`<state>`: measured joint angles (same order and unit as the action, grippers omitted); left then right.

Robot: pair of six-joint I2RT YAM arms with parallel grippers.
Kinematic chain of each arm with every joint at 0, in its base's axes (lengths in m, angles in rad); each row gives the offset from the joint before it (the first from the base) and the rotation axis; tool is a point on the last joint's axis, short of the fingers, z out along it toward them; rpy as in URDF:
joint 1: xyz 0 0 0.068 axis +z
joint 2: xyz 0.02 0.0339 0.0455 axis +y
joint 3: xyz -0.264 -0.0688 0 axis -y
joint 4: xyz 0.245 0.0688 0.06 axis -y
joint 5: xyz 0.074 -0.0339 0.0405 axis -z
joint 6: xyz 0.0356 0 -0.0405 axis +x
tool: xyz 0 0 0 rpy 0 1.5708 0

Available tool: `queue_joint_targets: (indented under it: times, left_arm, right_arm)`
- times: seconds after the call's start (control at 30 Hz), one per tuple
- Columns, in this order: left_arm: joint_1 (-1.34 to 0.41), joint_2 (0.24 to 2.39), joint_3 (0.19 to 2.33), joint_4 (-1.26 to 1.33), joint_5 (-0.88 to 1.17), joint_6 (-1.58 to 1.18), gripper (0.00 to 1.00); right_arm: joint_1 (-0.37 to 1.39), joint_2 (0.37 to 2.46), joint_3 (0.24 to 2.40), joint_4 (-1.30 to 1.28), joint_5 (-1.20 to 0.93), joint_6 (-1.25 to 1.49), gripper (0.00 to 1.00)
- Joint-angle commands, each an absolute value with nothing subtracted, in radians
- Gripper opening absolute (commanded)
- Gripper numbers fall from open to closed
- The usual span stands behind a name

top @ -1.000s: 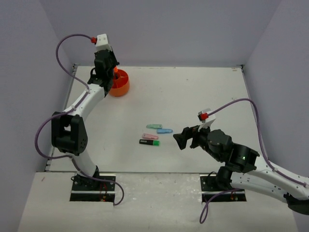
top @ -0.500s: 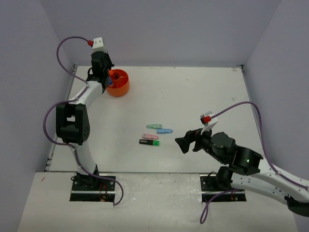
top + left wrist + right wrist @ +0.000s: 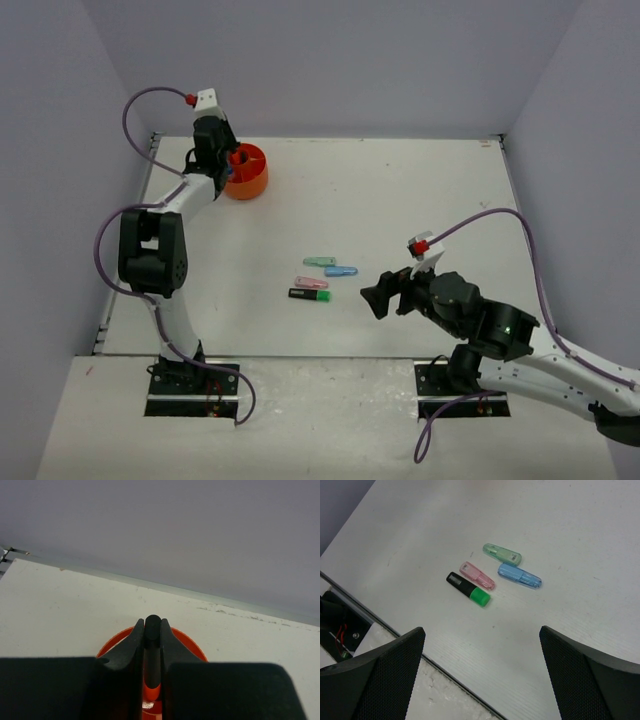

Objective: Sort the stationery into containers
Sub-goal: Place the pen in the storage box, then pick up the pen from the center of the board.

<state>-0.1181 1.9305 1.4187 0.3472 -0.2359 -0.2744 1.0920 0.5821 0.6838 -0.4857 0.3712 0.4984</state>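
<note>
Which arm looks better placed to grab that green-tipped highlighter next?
The right. The right tool, open, hovers beside the green-tipped highlighter, while the left tool is far off, shut on an orange-tipped highlighter at the orange organiser.

The left arm [image 3: 150, 262] rises from its base, bends at a black elbow joint and stretches far forward, with the wrist tipped downward at the end. The left hand [image 3: 152, 626] has its fingers [image 3: 127, 647] pinched together on an orange-ended black highlighter [image 3: 152, 655] that stands between them. The right arm [image 3: 490, 325] is folded low beside its base, forearm pointing leftward. The right hand [image 3: 480, 630] hangs in the air, angled down, its two fingers [image 3: 380, 665] spread wide apart.
</note>
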Motion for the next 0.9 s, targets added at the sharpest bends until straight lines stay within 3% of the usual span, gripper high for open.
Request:
queue_joint_targets:
  times: [0.0, 0.03, 0.07, 0.23, 0.33, 0.47, 0.57, 0.73, 0.87]
  left_arm:
    - [-0.112, 1.918, 1.396, 0.431, -0.226, -0.291, 0.26]
    - [-0.112, 1.914, 1.39, 0.431, -0.225, -0.295, 0.42]
    - [-0.112, 1.906, 1.383, 0.432, -0.223, -0.302, 0.52]
    - [-0.112, 1.784, 1.344, 0.444, -0.217, -0.338, 0.6]
    - [-0.112, 1.68, 1.367, 0.361, -0.24, -0.397, 0.63]
    - [-0.113, 1.416, 1.362, 0.134, -0.255, -0.582, 0.88]
    - [-0.112, 1.156, 1.192, 0.109, -0.132, -0.657, 1.0]
    - [-0.12, 0.821, 0.848, 0.159, 0.035, -0.72, 1.0]
    - [-0.12, 0.73, 0.815, 0.004, 0.063, -0.615, 1.0]
  right_arm:
    - [1.094, 0.612, 0.713, -0.462, 0.352, 0.496, 0.99]
    - [1.094, 0.618, 0.711, -0.457, 0.349, 0.494, 0.99]
    - [1.094, 0.621, 0.709, -0.452, 0.348, 0.491, 0.99]
    - [1.093, 0.71, 0.703, -0.414, 0.312, 0.436, 0.99]
    - [1.092, 0.828, 0.728, -0.394, 0.169, 0.371, 0.98]
    - [1.092, 1.145, 0.83, -0.411, 0.128, 0.258, 0.91]
    - [1.081, 1.321, 0.961, -0.447, 0.121, 0.21, 0.89]
    - [1.043, 1.596, 1.161, -0.512, 0.04, 0.1, 0.74]
    - [1.015, 1.744, 1.289, -0.571, 0.032, 0.043, 0.58]
